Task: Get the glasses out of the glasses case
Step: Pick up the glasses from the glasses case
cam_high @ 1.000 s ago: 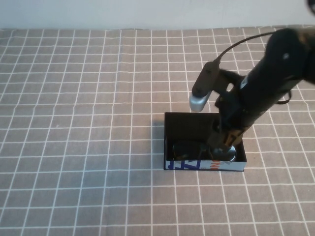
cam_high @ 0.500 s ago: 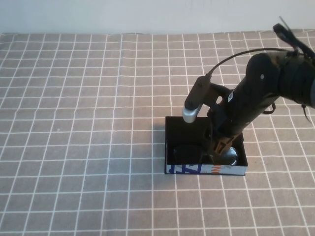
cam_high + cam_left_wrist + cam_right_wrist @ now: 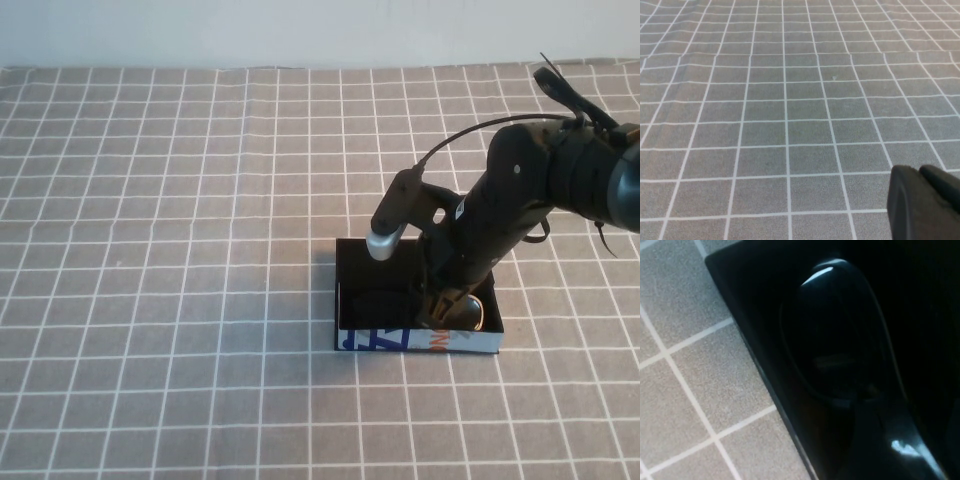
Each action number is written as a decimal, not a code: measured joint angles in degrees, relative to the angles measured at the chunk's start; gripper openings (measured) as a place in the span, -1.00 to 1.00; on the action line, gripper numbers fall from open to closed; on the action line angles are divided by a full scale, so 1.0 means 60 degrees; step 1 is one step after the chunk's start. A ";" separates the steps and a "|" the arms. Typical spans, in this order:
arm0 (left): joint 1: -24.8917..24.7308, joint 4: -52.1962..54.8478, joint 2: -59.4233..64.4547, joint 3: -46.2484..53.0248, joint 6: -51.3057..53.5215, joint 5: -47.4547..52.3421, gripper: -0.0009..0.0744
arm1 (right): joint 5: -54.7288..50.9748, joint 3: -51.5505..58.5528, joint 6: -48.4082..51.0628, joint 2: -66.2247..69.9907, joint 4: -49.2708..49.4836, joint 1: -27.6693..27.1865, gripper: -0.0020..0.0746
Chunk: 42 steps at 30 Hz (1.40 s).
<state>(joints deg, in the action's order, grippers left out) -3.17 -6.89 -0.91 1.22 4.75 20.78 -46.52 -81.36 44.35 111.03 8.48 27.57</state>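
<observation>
The glasses case [image 3: 400,341] is a small open box, black inside, with a white front side printed in blue and orange, standing right of the table's middle. The black glasses [image 3: 375,304] lie inside it; one lens shines on the right. My right gripper [image 3: 445,306] reaches down into the case over the middle of the glasses. In the right wrist view a dark lens [image 3: 835,335] fills the case [image 3: 757,357], and the right gripper [image 3: 925,440] is open beside it. My left gripper [image 3: 925,175] is shut and empty, over bare cloth, and shows only in the left wrist view.
A grey tablecloth with a white grid [image 3: 160,250] covers the whole table. The right arm's black cable [image 3: 470,125] loops above the case. A pale wall runs along the far edge.
My right arm has swung left and lowered, bringing its gripper deeper into the case over the glasses. The case and glasses have not moved.
</observation>
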 joint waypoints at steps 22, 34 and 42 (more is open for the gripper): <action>0.0000 0.0000 0.0000 0.0000 0.0000 0.0000 -0.99 | -0.1534 -0.0913 0.1634 0.0070 -0.0037 0.0000 -0.33; 0.0000 0.0000 0.0000 0.0000 0.0000 0.0000 -0.99 | -0.1253 -0.0928 0.1713 0.0496 0.0001 0.0108 -0.01; 0.0000 0.0000 0.0000 0.0000 0.0000 0.0000 -0.99 | -0.1471 -0.0928 0.1713 0.0729 0.0001 0.0175 -0.53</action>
<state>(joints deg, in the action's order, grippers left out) -3.17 -6.89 -0.91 1.22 4.75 20.78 -55.34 -86.93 54.62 115.41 8.48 28.63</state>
